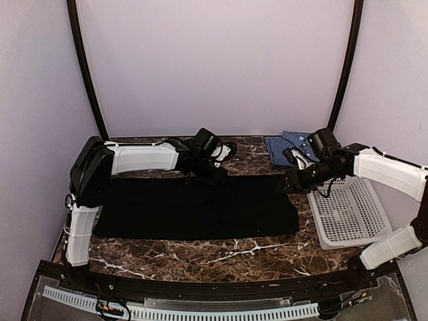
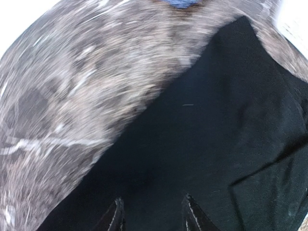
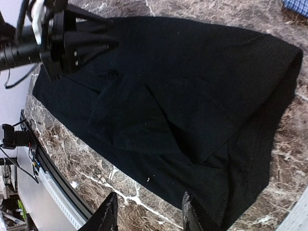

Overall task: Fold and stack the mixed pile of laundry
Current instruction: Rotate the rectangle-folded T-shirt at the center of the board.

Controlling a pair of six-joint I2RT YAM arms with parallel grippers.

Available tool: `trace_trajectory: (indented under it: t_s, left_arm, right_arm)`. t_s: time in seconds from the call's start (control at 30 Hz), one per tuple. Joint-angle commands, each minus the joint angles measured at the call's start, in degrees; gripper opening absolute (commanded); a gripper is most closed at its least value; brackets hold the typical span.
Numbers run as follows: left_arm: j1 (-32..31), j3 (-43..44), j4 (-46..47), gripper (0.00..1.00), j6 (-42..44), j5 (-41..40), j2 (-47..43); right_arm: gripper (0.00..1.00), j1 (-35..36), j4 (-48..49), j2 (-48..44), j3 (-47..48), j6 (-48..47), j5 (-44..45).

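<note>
The plain black garment (image 1: 200, 207) lies spread flat across the middle of the marble table. The blue-and-white check shirt (image 1: 286, 146) lies folded at the back right. My left gripper (image 1: 215, 172) is over the black garment's far edge near its middle; in the left wrist view my left gripper (image 2: 153, 216) is open and empty above the black cloth (image 2: 216, 134). My right gripper (image 1: 289, 182) is at the garment's far right corner; in the right wrist view my right gripper (image 3: 150, 214) is open and empty above the black garment (image 3: 183, 91), near its edge.
A white perforated basket (image 1: 348, 214) stands on the right, next to the black garment's right end; its corner shows in the right wrist view (image 3: 299, 217). The dark-brown marble table (image 1: 200, 254) is bare in front of the garment. The left arm's gripper shows in the right wrist view (image 3: 62, 38).
</note>
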Motion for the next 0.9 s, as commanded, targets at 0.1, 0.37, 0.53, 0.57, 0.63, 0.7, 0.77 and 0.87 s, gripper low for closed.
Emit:
trace_trajectory:
  t_s: [0.1,0.37,0.53,0.57,0.63,0.7,0.77,0.87]
  left_arm:
    - [6.37,-0.37,-11.35,0.36,-15.78,7.94,-2.05]
    - [12.77,-8.79,-10.14,0.27,-22.3,8.2,-2.09]
    - [19.05,-11.21,-12.19,0.22,-25.39,5.61,-1.35]
    - [21.1,-10.84,-13.22,0.21,-25.89,5.34,-1.14]
    - [23.89,-10.32,-14.16,0.19,-27.32,3.97,-0.62]
    - [27.72,-9.87,-14.79,0.18,-29.55,4.6,0.1]
    - [31.72,-9.5,-14.85,0.17,-31.97,5.78,0.49]
    - [35.57,-7.72,-15.93,0.2,-33.21,5.26,0.02]
  right_arm:
    - [0.39,7.55,3.56,8.09,-0.15,4.74,5.72]
    - [0.38,14.24,3.46,15.68,4.91,6.56,10.67]
    - [0.38,14.53,2.47,14.27,6.82,7.03,11.32]
    - [0.39,14.53,2.27,13.71,7.24,7.11,11.44]
    - [0.39,14.53,2.16,12.98,8.09,7.08,11.34]
    - [0.4,14.53,2.05,13.08,9.03,6.89,11.4]
    - [0.4,14.53,2.73,14.35,9.83,6.58,11.41]
    - [0.39,14.53,4.13,17.87,12.1,6.12,11.89]
